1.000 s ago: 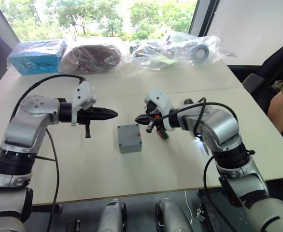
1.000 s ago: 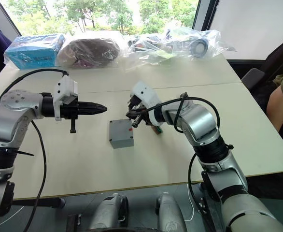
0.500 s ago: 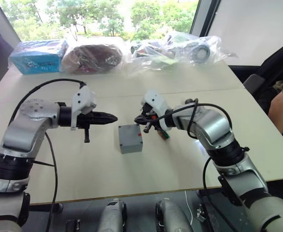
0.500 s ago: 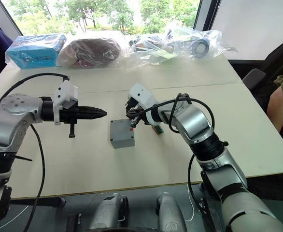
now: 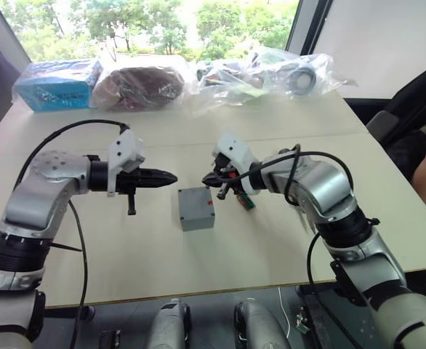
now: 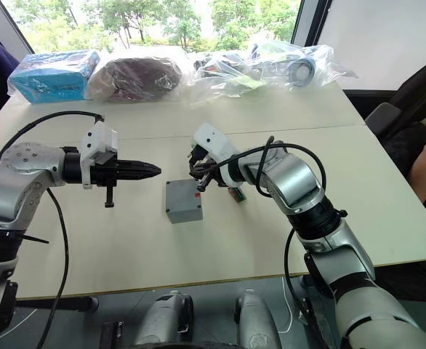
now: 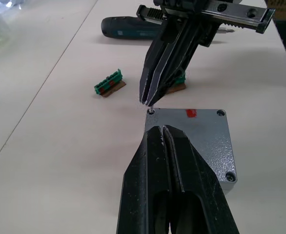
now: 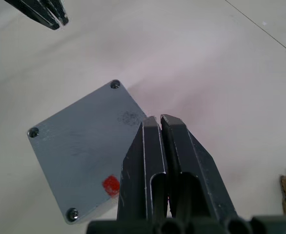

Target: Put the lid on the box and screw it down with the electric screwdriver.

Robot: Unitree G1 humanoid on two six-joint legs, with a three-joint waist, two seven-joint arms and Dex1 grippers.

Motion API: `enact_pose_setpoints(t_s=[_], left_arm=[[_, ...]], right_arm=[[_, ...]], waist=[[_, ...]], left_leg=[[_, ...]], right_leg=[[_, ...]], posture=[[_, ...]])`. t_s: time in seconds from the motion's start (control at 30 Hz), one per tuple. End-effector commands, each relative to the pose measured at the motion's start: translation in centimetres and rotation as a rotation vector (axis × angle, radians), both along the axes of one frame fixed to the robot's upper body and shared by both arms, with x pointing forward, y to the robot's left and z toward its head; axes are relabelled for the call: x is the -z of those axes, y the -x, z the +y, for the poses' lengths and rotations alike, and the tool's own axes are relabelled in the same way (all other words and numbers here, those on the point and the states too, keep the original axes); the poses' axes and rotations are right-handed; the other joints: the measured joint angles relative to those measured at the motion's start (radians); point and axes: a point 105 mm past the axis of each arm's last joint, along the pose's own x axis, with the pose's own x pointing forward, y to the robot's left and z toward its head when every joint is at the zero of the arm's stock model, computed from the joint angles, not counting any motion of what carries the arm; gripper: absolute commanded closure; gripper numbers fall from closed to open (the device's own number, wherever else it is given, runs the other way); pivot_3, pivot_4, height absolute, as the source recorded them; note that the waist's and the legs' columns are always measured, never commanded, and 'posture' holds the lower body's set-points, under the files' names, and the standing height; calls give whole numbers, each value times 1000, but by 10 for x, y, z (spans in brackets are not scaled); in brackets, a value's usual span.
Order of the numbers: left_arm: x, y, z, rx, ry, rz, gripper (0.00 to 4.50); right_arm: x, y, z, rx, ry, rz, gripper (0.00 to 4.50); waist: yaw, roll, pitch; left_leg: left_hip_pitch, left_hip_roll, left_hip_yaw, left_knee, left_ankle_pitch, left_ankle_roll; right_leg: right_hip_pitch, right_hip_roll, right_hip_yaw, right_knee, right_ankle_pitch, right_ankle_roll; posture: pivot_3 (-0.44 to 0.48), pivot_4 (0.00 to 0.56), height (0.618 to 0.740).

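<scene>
Our arms are chunky silver-grey shells with black joints, loose black cables looping off both, white wrist blocks and skinny black tapered fingers (image 7: 174, 185).

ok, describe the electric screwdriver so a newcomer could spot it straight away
Start at the pale table, then the grey box at its middle with the lid on. The electric screwdriver lies flat beyond the box, past two small green connector pieces: a dark, slim, pen-shaped tool, much longer than those pieces.
</scene>
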Motion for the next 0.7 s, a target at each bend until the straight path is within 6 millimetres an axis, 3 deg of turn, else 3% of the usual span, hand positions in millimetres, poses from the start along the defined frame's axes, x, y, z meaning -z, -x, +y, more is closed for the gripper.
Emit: enact_pose_setpoints(t_s=[0.03, 0.7], left_arm=[[-9, 3, -1, 17, 1, -44, 4500], [-9, 3, -1, 17, -1, -46, 4500]], right_arm=[[-12, 3, 7, -35, -8, -55, 4470], [-12, -5, -2, -13, 7, -65, 4470]], waist=[[0, 0, 0], [0, 0, 0]], left_leg=[[0, 0, 0, 0, 0, 0], [0, 0, 0, 0, 0, 0]], right_leg=[[0, 0, 0, 0, 0, 0], [0, 0, 0, 0, 0, 0]], posture=[[0, 150, 740], [0, 150, 740]])
